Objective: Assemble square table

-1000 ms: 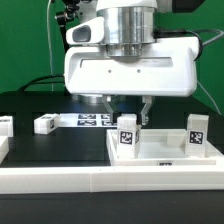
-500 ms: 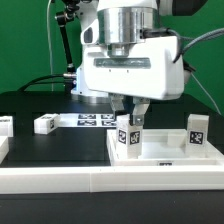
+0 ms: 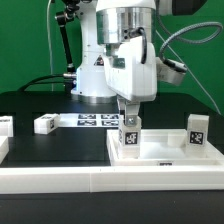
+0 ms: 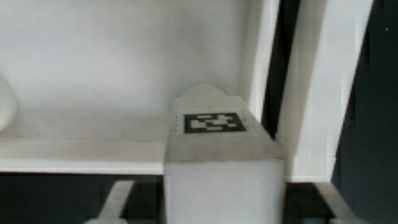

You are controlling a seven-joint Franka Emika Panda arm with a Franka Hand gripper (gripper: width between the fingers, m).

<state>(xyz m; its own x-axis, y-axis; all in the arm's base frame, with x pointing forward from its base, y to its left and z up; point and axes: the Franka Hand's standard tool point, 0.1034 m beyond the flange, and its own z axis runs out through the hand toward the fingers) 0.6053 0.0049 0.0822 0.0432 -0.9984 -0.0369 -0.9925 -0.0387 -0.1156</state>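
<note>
Two legs stand upright on the tabletop (image 3: 165,152), which lies flat w/ its rimmed face up near the bench's front edge, toward the corner on the exterior view's right. First leg (image 3: 128,137) sits at the slab corner nearest the bench ctr, b/w tag facing the front edge. Second leg (image 3: 197,131) is at the slab's front corner on the exterior view's right, well apart from the first, also tag-forward.

Gripper (image 3: 129,112) hangs straight down over the first leg, hand turned narrow-side to the camera. Jaws reach down to the leg's top and look set either side of it, pinching it. Wrist view looks right down that leg (image 4: 222,160): blocky white post filling the ctr, small tag (image 4: 215,123) on its side face, white tabletop (image 4: 107,80) surface behind it w/ a raised rim and a dark gap alongside.

Elsewhere on the black bench (image 3: 60,145): a loose leg (image 3: 45,124) lies on its side toward the exterior view's left, near the marker board (image 3: 95,120), which lies flat toward the back edge. Another tagged white block (image 3: 5,126) shows at the bench edge on the exterior view's left, cut by the frame. Long white rail (image 3: 80,180) runs along the front edge, just beside the tabletop. Robot base (image 3: 95,80) stands at the back edge.
</note>
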